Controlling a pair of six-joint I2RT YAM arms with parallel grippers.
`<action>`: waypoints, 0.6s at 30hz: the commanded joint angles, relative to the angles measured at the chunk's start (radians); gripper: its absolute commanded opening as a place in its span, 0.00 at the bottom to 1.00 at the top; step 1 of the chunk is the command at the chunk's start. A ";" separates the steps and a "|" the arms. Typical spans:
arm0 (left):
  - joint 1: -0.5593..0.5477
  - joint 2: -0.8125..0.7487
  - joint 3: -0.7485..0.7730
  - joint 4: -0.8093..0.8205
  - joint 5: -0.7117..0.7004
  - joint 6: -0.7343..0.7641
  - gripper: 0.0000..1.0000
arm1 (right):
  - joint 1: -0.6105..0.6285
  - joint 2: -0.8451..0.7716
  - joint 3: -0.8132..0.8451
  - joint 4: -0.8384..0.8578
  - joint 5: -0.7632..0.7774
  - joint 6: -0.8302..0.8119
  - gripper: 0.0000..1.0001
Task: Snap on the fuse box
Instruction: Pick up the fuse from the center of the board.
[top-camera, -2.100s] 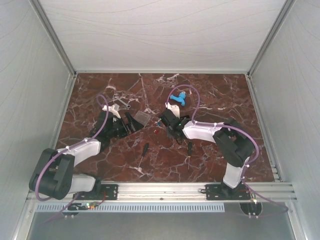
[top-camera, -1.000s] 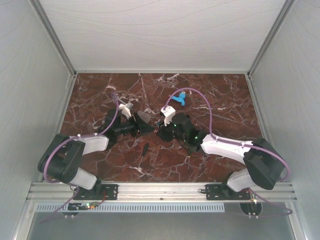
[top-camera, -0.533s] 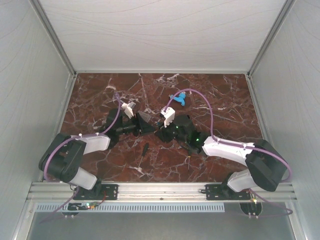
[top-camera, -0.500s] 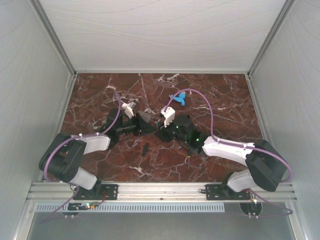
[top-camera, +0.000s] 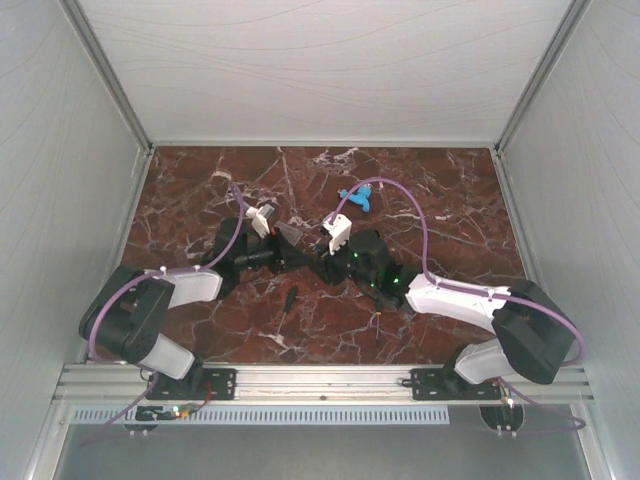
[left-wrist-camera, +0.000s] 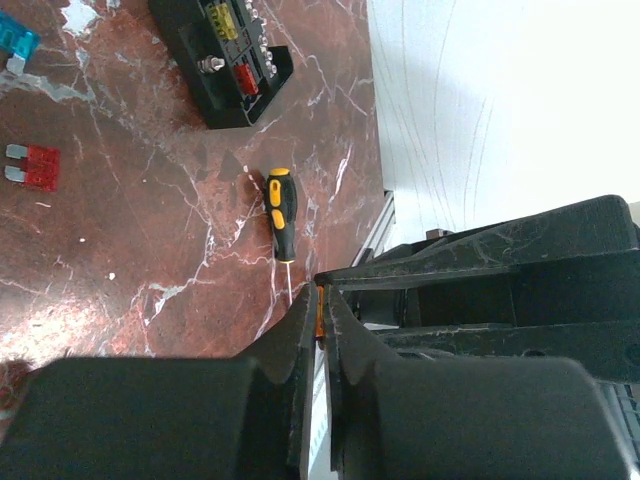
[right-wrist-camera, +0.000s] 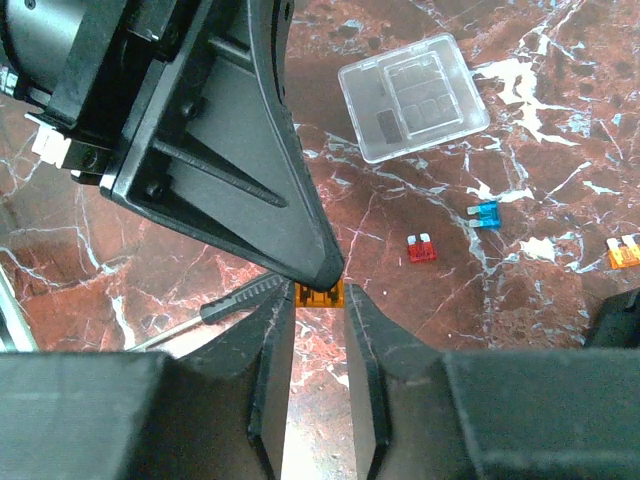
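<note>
The fuse box's black tray (left-wrist-camera: 225, 55), with small coloured fuses in it, lies on the marble at the top of the left wrist view. Its clear square lid (right-wrist-camera: 415, 95) lies apart on the table in the right wrist view. Both grippers meet tip to tip over the table's middle. My left gripper (left-wrist-camera: 320, 300) is shut on a thin orange fuse (left-wrist-camera: 321, 312). My right gripper (right-wrist-camera: 320, 300) has its open jaws around the same orange fuse (right-wrist-camera: 320, 296) from the opposite side. In the top view the left gripper (top-camera: 292, 246) and the right gripper (top-camera: 316, 252) hide the tray.
Loose on the marble lie a red fuse (right-wrist-camera: 421, 248), a blue fuse (right-wrist-camera: 485, 214) and another orange fuse (right-wrist-camera: 625, 252). A yellow-and-black screwdriver (left-wrist-camera: 280, 205) and a black-handled screwdriver (top-camera: 289, 298) lie nearby. A blue plastic piece (top-camera: 355, 198) sits farther back.
The left gripper's jaws have closed onto the orange fuse between the right gripper's jaws. Both arms have shifted only slightly toward each other.
</note>
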 joint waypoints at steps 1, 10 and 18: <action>-0.009 -0.017 0.023 0.096 0.025 -0.031 0.00 | 0.007 -0.052 -0.006 0.049 0.038 0.015 0.23; -0.009 -0.124 -0.076 0.354 -0.073 -0.199 0.00 | -0.116 -0.165 -0.061 0.138 -0.124 0.343 0.38; -0.031 -0.273 -0.134 0.433 -0.228 -0.283 0.00 | -0.177 -0.188 -0.135 0.350 -0.226 0.665 0.38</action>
